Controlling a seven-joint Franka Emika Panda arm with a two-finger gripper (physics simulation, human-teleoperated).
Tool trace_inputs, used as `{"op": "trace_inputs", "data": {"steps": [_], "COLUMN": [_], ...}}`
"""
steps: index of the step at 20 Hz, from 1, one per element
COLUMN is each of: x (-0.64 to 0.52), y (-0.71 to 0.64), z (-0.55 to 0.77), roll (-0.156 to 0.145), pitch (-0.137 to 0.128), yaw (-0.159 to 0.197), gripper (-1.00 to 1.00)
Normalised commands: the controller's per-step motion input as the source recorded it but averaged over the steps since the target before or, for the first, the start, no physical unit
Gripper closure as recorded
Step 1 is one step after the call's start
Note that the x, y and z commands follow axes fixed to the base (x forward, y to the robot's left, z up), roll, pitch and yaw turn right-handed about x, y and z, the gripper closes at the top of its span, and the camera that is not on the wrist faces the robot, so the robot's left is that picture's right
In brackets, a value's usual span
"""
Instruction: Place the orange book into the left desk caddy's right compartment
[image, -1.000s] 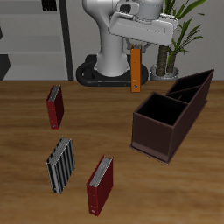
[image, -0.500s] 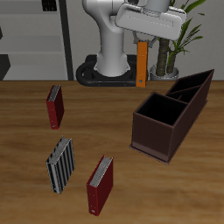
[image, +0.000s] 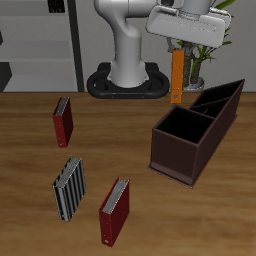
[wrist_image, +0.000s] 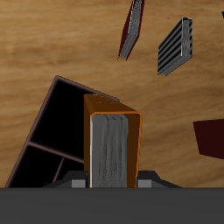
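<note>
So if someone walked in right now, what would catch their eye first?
Probably the orange book, hanging upright in the end effector above the table's back. Next, the left desk caddy, open-topped, just forward of it, then three books lying apart on the wood.

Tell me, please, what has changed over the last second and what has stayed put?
The gripper, shut on the orange book, carried it sideways toward the left desk caddy and slightly higher. The caddy, both dark red books and the striped book stayed put.
</note>
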Motion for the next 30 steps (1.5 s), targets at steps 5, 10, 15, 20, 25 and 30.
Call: {"op": "trace_inputs", "data": {"steps": [5,10,15,20,25,30], "x": [0.16,0.17,0.1,0.08,0.05,0.06], "y": [0.19,0.1,0.1,0.04,0.09,0.0], "z": [-0.09,-0.1,-0.14,-0.15,-0.13,-0.1], "roll": [0.022,0.009,0.015,0.008,0.018,0.0], "pitch": [0.015,0.009,0.018,0.025,0.013,0.015], "yaw": [0.0,0.01,0.006,0.0,0.013,0.003], "gripper": [1.0,1.0,1.0,1.0,1.0,1.0]}}
